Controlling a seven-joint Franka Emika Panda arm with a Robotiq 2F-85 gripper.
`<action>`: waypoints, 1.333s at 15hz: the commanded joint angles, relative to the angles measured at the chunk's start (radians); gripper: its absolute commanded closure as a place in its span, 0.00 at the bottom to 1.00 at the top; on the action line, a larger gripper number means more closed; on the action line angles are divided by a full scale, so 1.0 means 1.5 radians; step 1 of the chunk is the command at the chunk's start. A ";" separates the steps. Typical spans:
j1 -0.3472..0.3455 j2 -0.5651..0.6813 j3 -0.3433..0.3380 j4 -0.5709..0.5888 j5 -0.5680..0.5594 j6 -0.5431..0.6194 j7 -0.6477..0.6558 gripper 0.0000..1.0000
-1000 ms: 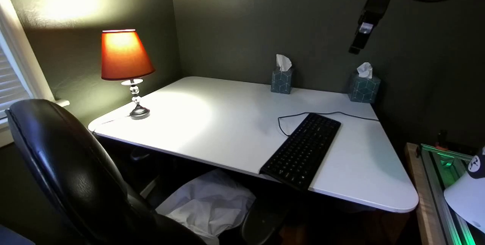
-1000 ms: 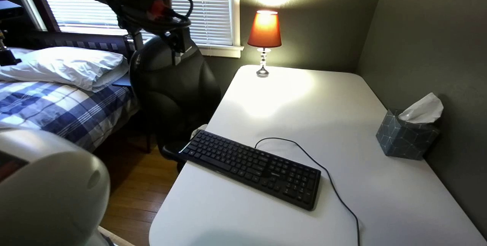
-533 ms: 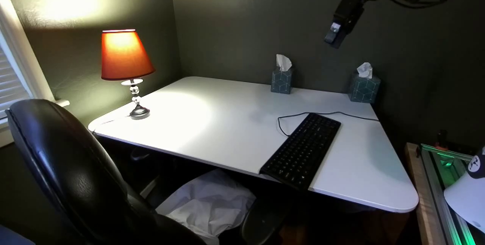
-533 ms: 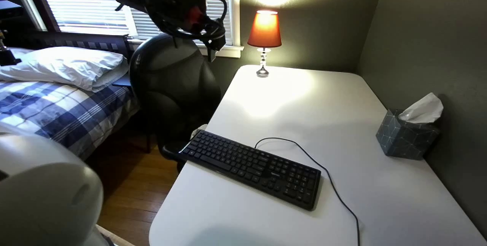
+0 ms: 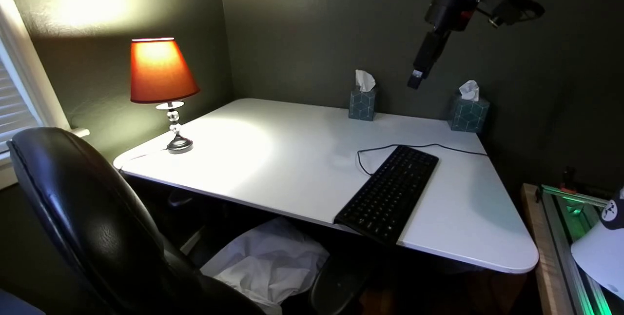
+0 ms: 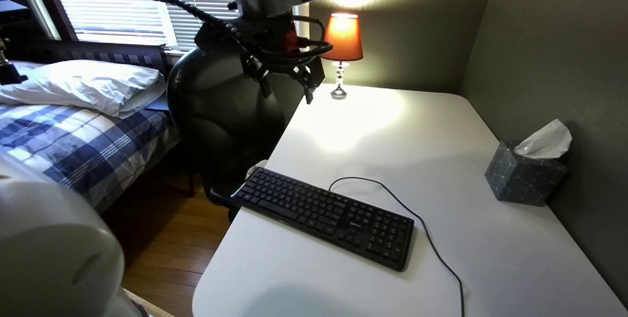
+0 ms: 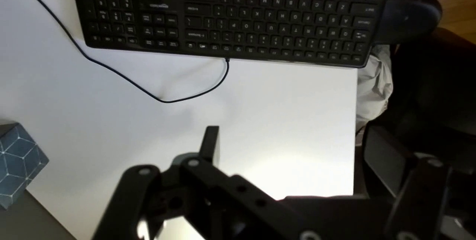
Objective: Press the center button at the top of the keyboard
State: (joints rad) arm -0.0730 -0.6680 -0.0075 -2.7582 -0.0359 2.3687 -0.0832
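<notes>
The long black keyboard (image 5: pixel 390 193) lies on the white desk, one end sticking out past the desk's edge, in both exterior views (image 6: pixel 324 216). In the wrist view the keyboard (image 7: pixel 238 20) spans the top, its letters upside down and its top row of keys towards the gripper. Its thin black cable (image 7: pixel 148 93) leaves the middle of that edge. My gripper (image 5: pixel 415 80) hangs high above the desk, well apart from the keyboard. Its two fingers stand wide apart with nothing between them, in an exterior view (image 6: pixel 288 96) and in the wrist view (image 7: pixel 293 136).
A lit orange lamp (image 5: pixel 163 71) stands at the desk's far end. Two tissue boxes (image 5: pixel 362 105) (image 5: pixel 469 112) stand along the wall; one also shows in the wrist view (image 7: pixel 18 164). A black chair (image 5: pixel 97 217) is at the desk's edge. A bed (image 6: pixel 98 140) lies beyond.
The arm has moved left in one exterior view and right in the other, and now hangs lower. The gripper has turned, so both fingers show apart. The keyboard has not moved.
</notes>
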 commanded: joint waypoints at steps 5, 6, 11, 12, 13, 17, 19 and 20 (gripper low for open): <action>0.001 0.025 -0.002 0.008 -0.018 -0.001 0.008 0.00; -0.003 0.039 -0.001 0.011 -0.020 0.005 0.016 0.00; -0.001 0.098 -0.015 0.018 -0.011 0.007 0.010 0.00; 0.002 0.110 -0.019 0.019 -0.008 0.007 0.005 0.00; 0.005 0.124 -0.025 0.021 -0.002 0.007 -0.001 0.00; 0.018 0.182 -0.042 0.034 0.021 0.016 -0.017 0.00; 0.021 0.214 -0.045 0.046 0.027 0.015 -0.018 0.00; 0.020 0.227 -0.045 0.051 0.028 0.016 -0.016 0.00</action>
State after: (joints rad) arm -0.0611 -0.4114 -0.0580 -2.7176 -0.0224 2.3720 -0.0913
